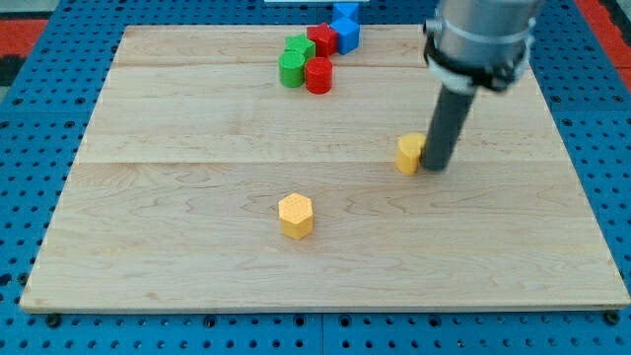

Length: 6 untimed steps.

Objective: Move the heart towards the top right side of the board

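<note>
One wooden board fills most of the frame, resting on a blue pegboard table. The arm carries no claw at all, only a dark rod, so nothing opens, closes or holds; my tip stands right of centre on the board.

Next in size comes the cluster at the upper middle: a blue block with another blue piece behind it at the top edge, a red block, a red cylinder, and two green blocks whose shapes are hard to make out.

Lower down, slightly left of centre, sits a yellow hexagonal block, well apart from everything else.

Smallest in view is the yellow block, partly hidden by the rod; I take it to be the heart, though its shape is not clear. It lies just left of my tip, touching or nearly so.

It looks light, rigid and smooth, likely to slide easily and to spin if pushed off-centre. Contact should be made low on its lower-left side, squarely, so it travels towards the upper right.
</note>
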Each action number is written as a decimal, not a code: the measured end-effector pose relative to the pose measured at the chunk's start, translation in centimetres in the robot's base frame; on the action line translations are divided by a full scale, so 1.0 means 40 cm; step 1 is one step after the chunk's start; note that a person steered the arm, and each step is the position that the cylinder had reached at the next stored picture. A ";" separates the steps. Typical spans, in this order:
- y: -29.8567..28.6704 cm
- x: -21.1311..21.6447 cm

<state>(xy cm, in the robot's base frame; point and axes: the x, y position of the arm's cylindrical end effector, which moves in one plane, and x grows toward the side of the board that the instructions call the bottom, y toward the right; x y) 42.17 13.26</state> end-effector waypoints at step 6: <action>0.245 -0.268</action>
